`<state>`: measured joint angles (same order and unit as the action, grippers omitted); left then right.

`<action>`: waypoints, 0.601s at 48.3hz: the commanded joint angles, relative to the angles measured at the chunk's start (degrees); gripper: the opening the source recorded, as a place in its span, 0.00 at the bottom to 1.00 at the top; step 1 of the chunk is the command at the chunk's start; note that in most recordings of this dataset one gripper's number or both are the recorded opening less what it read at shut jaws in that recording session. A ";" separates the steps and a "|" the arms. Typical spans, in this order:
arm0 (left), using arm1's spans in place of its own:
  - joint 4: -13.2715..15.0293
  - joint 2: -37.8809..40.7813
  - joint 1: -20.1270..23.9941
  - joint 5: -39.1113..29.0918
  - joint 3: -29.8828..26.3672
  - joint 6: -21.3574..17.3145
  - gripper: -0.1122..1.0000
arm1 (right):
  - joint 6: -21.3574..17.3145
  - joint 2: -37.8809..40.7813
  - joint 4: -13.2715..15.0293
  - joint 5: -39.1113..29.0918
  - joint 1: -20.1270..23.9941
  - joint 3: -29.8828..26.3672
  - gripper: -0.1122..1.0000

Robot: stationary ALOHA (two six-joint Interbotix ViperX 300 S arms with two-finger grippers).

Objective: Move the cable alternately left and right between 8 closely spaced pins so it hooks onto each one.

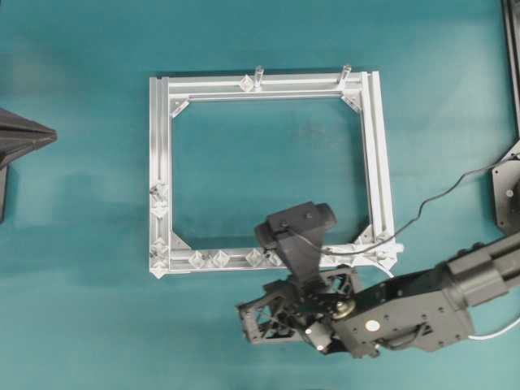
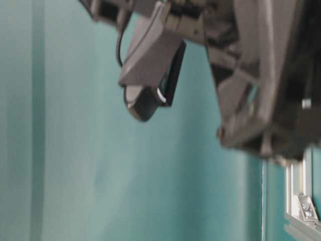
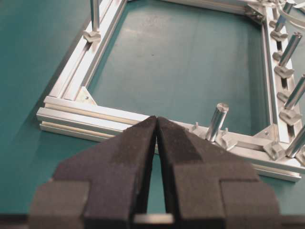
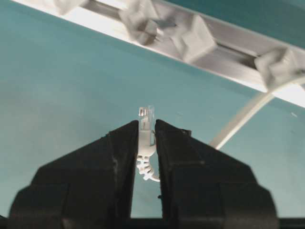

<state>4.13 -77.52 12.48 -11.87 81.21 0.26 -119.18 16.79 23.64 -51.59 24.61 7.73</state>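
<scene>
In the right wrist view my right gripper [image 4: 147,123] is shut on the clear plug [image 4: 147,114] at the tip of the white cable [image 4: 240,119]. The plug pokes out past the fingertips. The cord runs up and right to a clip [image 4: 280,67] on the silver frame rail, and three more clips [image 4: 193,40] sit further left on it. In the overhead view the right wrist camera hides that gripper at the frame's bottom rail; the cable [image 1: 370,252] shows near the bottom right corner. My left gripper [image 3: 156,120] is shut on nothing, well short of the frame's left rail.
The square aluminium frame [image 1: 162,138] lies mid-table on the teal surface. Two tall metal posts [image 1: 258,75] stand on its top rail. More pins [image 1: 207,258] line the bottom and left rails. The right arm [image 1: 422,305] fills the lower right, blocking the table-level view.
</scene>
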 commanded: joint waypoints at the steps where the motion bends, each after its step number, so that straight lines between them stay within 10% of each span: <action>1: -0.18 0.44 0.18 0.18 -0.97 0.18 0.18 | 0.26 -0.35 0.79 0.09 -0.53 -2.55 0.23; 29: -0.09 0.44 -0.09 0.18 -1.05 0.18 0.18 | 1.32 3.16 0.79 0.44 -1.85 -7.91 0.23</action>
<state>4.13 -77.61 12.48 -11.95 81.21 0.26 -117.95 20.74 24.08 -51.33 22.85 1.58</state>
